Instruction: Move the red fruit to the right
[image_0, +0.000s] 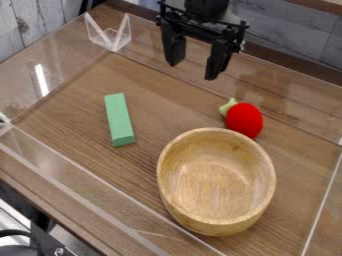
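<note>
The red fruit (243, 119) is a small matte toy with a green leafy bit on its left side. It lies on the wooden table just beyond the rim of the wooden bowl (217, 180). My gripper (195, 62) hangs above the table at the back, up and to the left of the fruit, pointing down. Its two black fingers stand apart with nothing between them, and it touches nothing.
A green rectangular block (120, 119) lies to the left of the bowl. Clear acrylic walls (40, 75) fence the table on all sides, with a clear bracket (110, 33) at the back left corner.
</note>
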